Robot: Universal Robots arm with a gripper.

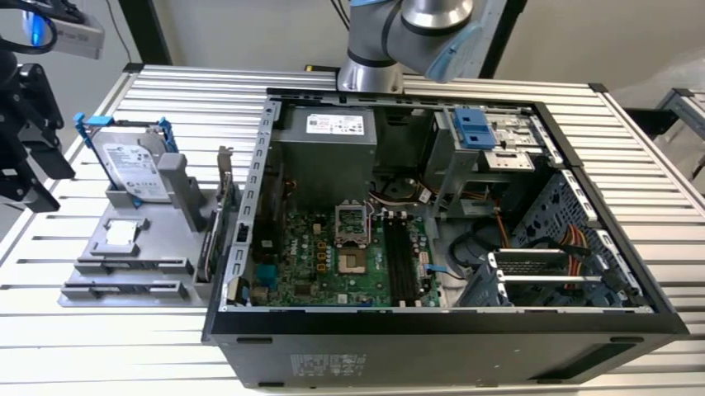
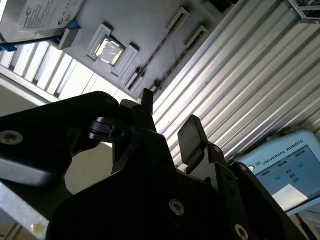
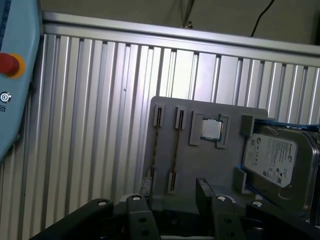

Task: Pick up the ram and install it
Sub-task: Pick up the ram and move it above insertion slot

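Ram [image 3: 176,150]: thin stick standing on edge in a slot of the gray tray [image 1: 154,247]. A second thin stick stands in the slot just beside it. Both are seen edge-on in both wrist views, so you can't make out chips or colour.

The tray lies on the slatted aluminium table [image 1: 463,82], outside the open PC case [image 1: 441,326] and just beside it on the exterior view's left. The ram is in the tray, not on the motherboard [image 1: 330,264]. The motherboard's long black slots [image 1: 399,264] lie flat inside the case.

Your gripper [image 3: 170,192] has its fingers spread wide with nothing between them; bare table and tray show through the gap. It's over the tray's edge, near the ends of the ram slots, not touching the ram. It's high above the tray.

Also in the tray: a square CPU chip [image 3: 211,130] in a recess beside the slots, and a silver hard drive [image 3: 277,160] in a blue frame at the far end from the ram.

A light blue pendant with a red button [image 3: 10,65] lies on the table, well apart from the tray.
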